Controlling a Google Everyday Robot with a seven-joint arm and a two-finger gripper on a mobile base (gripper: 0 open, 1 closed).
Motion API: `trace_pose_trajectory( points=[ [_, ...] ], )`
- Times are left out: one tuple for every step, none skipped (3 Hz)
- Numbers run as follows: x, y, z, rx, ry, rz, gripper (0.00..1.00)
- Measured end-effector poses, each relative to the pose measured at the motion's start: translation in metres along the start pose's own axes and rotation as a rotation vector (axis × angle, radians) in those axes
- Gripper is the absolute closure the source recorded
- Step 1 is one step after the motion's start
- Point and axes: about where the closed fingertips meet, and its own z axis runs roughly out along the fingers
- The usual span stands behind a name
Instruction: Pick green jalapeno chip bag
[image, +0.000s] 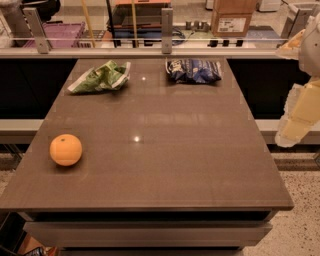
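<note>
The green jalapeno chip bag (100, 77) lies crumpled at the back left of the brown table (160, 165); it is light green with white edges. A dark blue chip bag (193, 71) lies at the back right. My gripper (290, 134) hangs at the right edge of the view, off the table's right side and above the floor. It is far from the green bag and holds nothing that I can see.
An orange (65, 149) sits at the front left of the table. A glass barrier with metal posts (166, 25) runs behind the table's far edge. A cardboard box (231, 20) stands beyond it. Speckled floor (300, 225) lies to the right.
</note>
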Motion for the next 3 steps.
trace_pose_trajectory(
  points=[
    [0.0,0.0,0.0,0.0,0.0,0.0,0.0],
    [-0.0016,-0.0003,-0.0014,0.019,-0.003,-0.007,0.0],
    [-0.0068,-0.0013,-0.0021,0.081,-0.027,-0.039,0.0]
  ],
)
